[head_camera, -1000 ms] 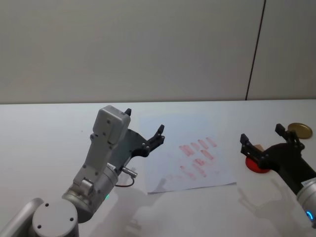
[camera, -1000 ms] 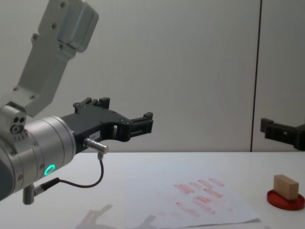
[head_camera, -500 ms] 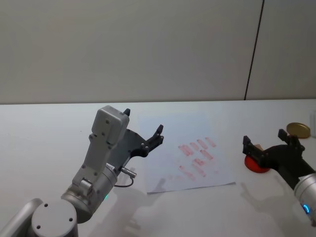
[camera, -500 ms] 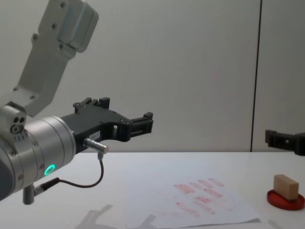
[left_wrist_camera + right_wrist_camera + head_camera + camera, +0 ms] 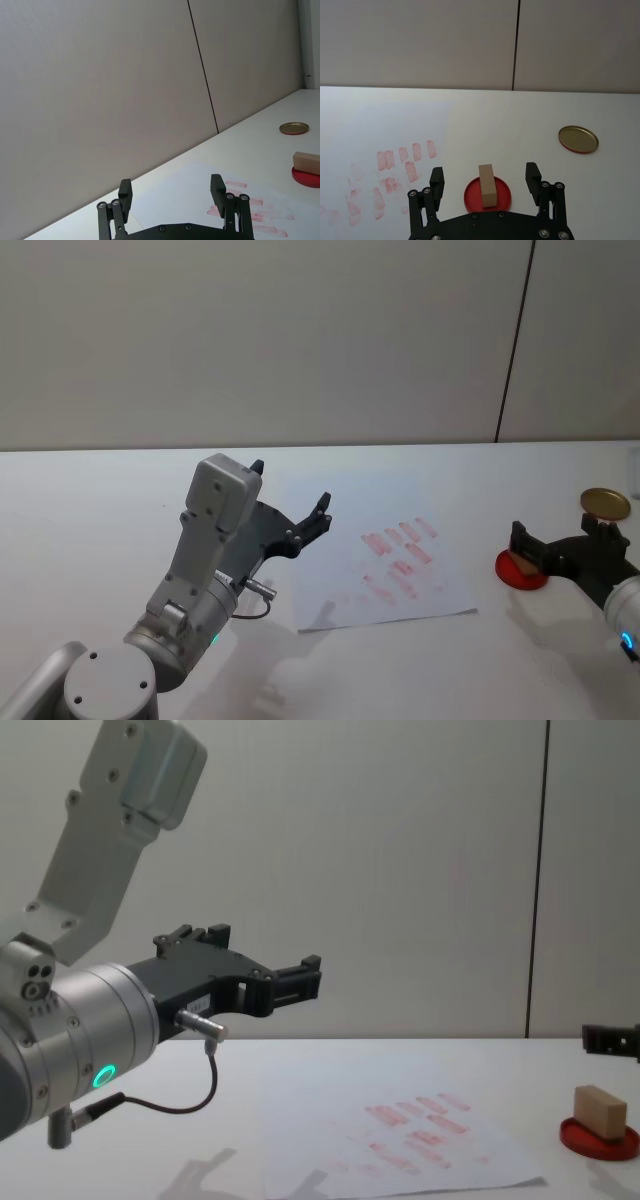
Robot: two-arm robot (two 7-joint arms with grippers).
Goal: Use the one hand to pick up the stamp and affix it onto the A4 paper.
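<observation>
A green light ring (image 5: 103,1075) is set in the silver cylindrical left wrist (image 5: 80,1040), lower left of chest view; a light-grey boxy link (image 5: 120,830) is mounted above. A black cable (image 5: 190,1105) is looped from a silver plug (image 5: 200,1025). A black two-fingered build is shared by left gripper (image 5: 171,185) and right gripper (image 5: 485,172), linkages pinned with silver screws (image 5: 102,205). The silver right wrist (image 5: 622,610) is marked by a blue light (image 5: 628,643).

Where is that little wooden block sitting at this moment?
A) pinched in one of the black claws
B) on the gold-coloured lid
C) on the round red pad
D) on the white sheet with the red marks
C: the stamp stands on the red ink pad, off to the right of the A4 paper, while the right tool hovers open near it without gripping it.
</observation>
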